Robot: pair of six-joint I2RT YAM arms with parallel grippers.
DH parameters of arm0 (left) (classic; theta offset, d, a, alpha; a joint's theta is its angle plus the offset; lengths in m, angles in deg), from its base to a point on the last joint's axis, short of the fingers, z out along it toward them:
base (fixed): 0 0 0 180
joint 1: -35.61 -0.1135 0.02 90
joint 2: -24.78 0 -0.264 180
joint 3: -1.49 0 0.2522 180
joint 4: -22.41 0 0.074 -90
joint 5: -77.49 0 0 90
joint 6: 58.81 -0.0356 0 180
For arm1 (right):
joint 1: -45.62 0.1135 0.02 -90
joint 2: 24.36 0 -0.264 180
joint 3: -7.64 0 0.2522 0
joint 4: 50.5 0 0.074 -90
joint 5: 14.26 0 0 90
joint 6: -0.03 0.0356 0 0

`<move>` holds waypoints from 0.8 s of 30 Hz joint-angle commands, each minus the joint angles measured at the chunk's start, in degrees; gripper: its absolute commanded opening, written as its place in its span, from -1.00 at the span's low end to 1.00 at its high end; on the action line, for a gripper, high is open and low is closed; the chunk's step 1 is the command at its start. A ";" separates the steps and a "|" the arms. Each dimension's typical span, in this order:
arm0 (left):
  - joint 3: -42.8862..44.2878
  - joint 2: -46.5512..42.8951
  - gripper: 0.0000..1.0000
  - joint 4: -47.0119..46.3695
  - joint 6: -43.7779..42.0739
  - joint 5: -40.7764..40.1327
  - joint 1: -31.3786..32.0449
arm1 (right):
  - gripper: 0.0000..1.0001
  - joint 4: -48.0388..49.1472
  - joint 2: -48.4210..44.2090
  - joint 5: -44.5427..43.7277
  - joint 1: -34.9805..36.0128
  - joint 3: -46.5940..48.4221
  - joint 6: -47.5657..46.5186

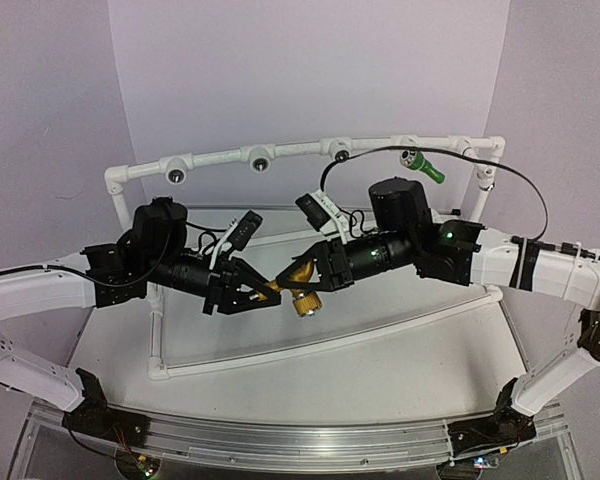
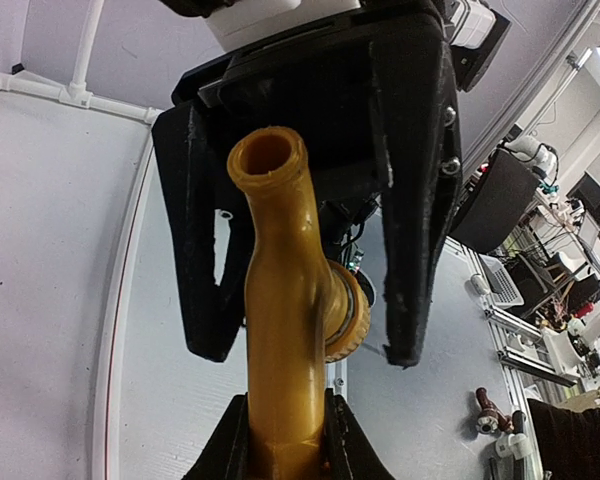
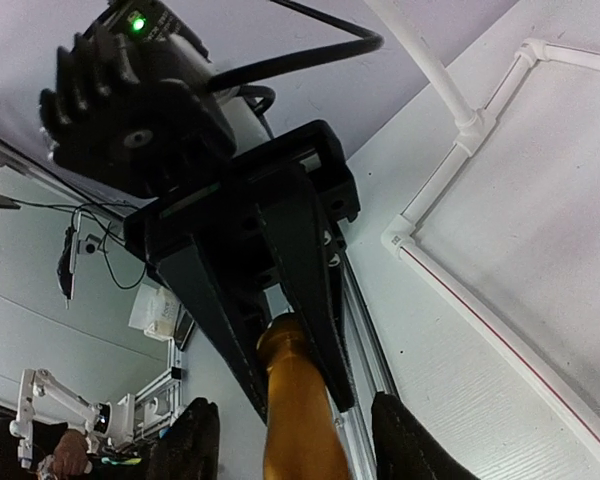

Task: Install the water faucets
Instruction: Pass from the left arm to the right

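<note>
One yellow-orange plastic faucet (image 2: 285, 300) between two black claws.
Left claw (image 2: 285, 425) clamps it; right claw (image 3: 295, 435) straddles it, fingers apart; one green plastic faucet (image 1: 421, 165) on white pipe frame (image 1: 220, 157).

Yellow-orange faucet (image 2: 285, 300): base cut off by the lower edge in the left wrist view, ribbed golden ring (image 2: 350, 322) half hidden behind its body; in the right wrist view only 1 rounded end shows, the rest cut by the lower edge, and from above the 2 grippers cover most of it. Right gripper (image 3: 295, 400): both fingers (image 3: 195, 445) cut off by the lower edge of its own view; left gripper (image 2: 288, 445): only the fingertips show, at the lower edge. Green faucet (image 1: 421, 165): too small from above to tell how its end meets the white pipe frame (image 1: 280, 152).
</note>
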 commanded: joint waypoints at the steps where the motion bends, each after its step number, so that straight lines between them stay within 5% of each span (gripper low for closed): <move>1: 2.80 -1.99 -1.00 -0.56 -1.54 -0.67 -0.48 | -0.10 3.05 0.89 3.06 -0.16 2.28 0.08; 4: 3.34 -1.86 -1.00 -0.39 -1.67 -1.32 -0.55 | -0.30 4.23 1.75 4.47 -0.07 2.05 0.78; 7: 3.60 -1.97 -1.00 -0.39 -1.87 -1.65 -0.74 | -0.07 4.67 1.54 3.78 -0.03 0.93 0.40; 9: 3.92 -1.84 -1.00 -0.39 -2.04 -1.02 -0.83 | -0.33 4.80 1.07 2.78 0.00 0.47 -0.02; 11: 4.18 -1.68 -1.00 1.05 -1.98 -1.34 -0.81 | -0.88 5.34 0.81 1.47 -0.02 0.33 0.40; 15: 4.23 -2.13 -0.93 1.59 -1.43 -4.38 -0.88 | -1.00 5.77 0.47 -1.84 0.05 -0.65 1.87; 16: 4.34 -2.24 -0.82 1.90 -0.89 -6.00 -0.96 | -1.00 5.46 0.24 -4.65 0.14 -0.99 3.38; 20: 5.07 -2.33 0.28 6.50 0.19 -14.78 -1.07 | -1.00 -1.03 -3.80 -23.72 0.06 -5.45 5.51; 24: 6.87 -3.02 0.57 12.68 1.94 -21.18 -1.91 | -1.00 -6.59 -10.75 -40.49 -0.97 -13.64 3.83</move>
